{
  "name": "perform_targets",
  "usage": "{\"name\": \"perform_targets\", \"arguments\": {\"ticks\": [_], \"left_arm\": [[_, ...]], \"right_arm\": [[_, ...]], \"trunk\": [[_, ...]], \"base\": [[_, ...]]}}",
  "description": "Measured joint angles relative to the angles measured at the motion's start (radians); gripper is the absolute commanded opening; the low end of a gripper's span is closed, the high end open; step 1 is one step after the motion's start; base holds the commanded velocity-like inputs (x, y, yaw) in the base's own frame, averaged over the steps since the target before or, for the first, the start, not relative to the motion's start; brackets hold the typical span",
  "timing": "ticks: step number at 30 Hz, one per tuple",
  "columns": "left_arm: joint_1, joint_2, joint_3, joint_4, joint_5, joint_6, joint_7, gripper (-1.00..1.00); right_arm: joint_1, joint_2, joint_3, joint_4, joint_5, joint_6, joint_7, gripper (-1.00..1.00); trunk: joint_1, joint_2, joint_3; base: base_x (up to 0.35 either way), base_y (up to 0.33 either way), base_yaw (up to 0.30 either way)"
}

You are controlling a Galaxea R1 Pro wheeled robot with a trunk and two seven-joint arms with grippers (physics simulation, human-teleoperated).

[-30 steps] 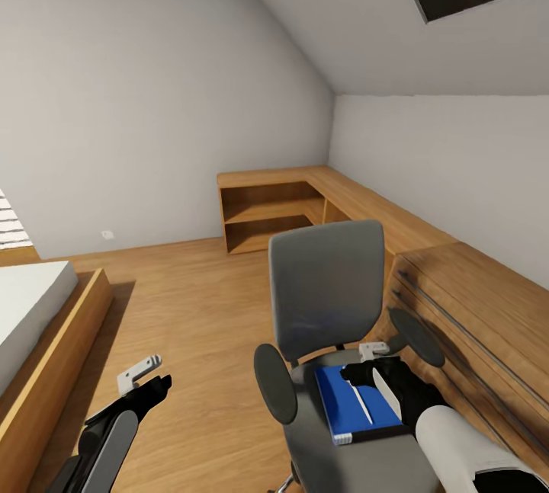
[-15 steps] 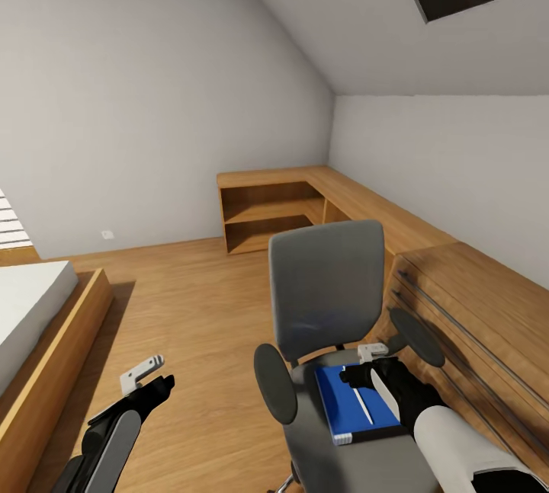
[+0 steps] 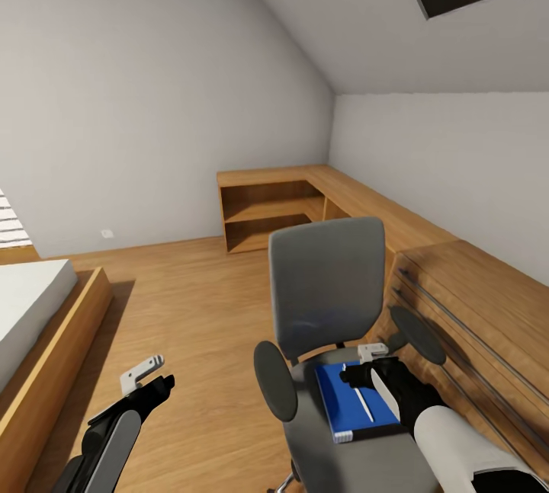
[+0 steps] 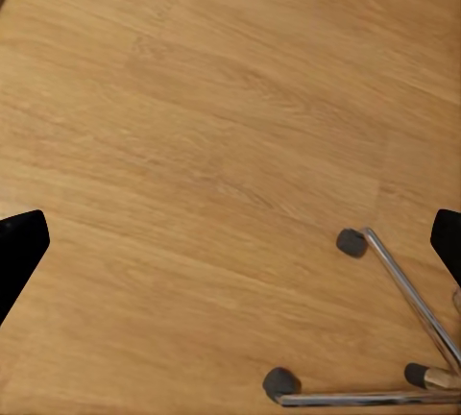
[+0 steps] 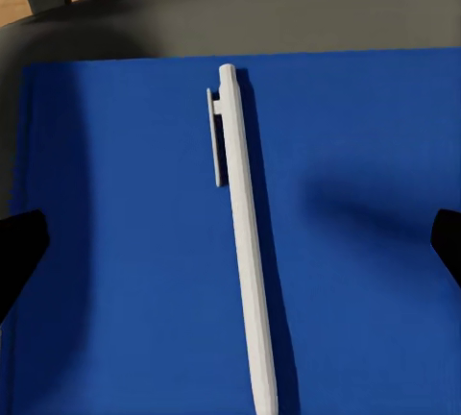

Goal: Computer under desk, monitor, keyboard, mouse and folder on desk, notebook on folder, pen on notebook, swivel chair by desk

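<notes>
Nothing has shifted: right pincer (image 3: pixel 371 368) hovers wide over the pen (image 5: pixel 245 247) on the folder (image 3: pixel 352 401); left pincer (image 3: pixel 149 379) wide.

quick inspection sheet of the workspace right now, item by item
surface: grey padded seat of the swivel chair, partly covered by the folder.
job's things: flat bright blue folder lying on the seat; slim white pen resting on top of it.
clutter: nothing seen.
grippers: right gripper over the folder, fingers spread either side of the pen, open, holding nothing; left gripper open above the bare wooden floor beside the chair's chrome base.
cables: nothing seen.
surroundings: low oak-wood shelving unit along the walls, bed at the left, sloped ceiling.
</notes>
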Motion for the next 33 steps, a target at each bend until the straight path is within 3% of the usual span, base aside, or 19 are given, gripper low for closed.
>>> {"name": "perform_targets", "arguments": {"ticks": [16, 28, 33], "left_arm": [[0.0, 0.0, 0.0, 0.0, 0.0, 0.0, 0.0, 1.0], [0.0, 0.0, 0.0, 0.0, 0.001, 0.0, 0.0, 1.0], [0.0, 0.0, 0.0, 0.0, 0.0, 0.0, 0.001, 1.0]], "right_arm": [[0.0, 0.0, 0.0, 0.001, 0.0, 0.0, 0.0, 1.0], [0.0, 0.0, 0.0, 0.001, 0.0, 0.0, -0.001, 1.0], [0.0, 0.0, 0.0, 0.0, 0.0, 0.0, 0.0, 1.0]], "trunk": [[0.061, -0.112, -0.05], [0.061, -0.112, -0.05], [0.081, -0.147, -0.066]], "base": [[0.0, 0.0, 0.0], [0.0, 0.0, 0.0], [0.0, 0.0, 0.0]]}}
